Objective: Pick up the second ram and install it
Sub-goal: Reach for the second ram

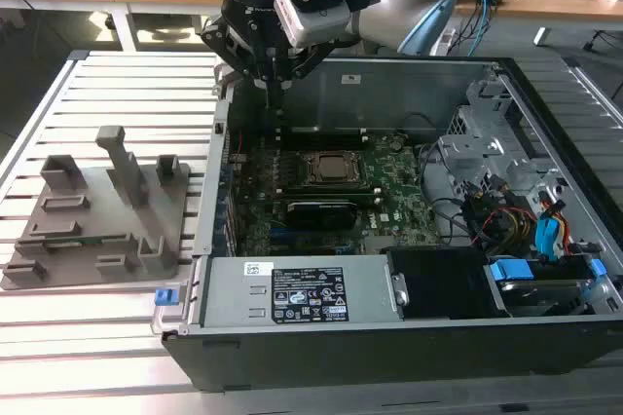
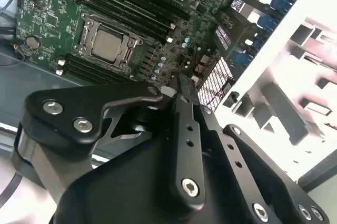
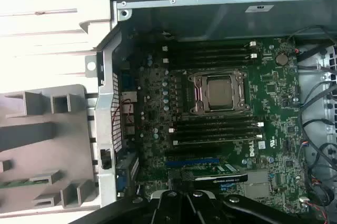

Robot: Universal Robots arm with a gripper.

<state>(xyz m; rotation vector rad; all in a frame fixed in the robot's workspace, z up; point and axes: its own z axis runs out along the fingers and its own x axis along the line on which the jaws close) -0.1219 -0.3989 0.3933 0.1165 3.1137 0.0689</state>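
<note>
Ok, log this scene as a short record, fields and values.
end effector: hovering over the open case, at the side nearest the tray
second ram: lying in the grey tray, apart from the end effector
grey tray: on the slatted table, at the exterior view's left of the case
case: open, motherboard exposed
CPU socket: mid-board, long dark slots on two sides of it

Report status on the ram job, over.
Gripper shut, nothing seen in it, above the open case. Green ram stick lies in the grey tray, apart from the gripper. No obstruction visible between them.
</note>
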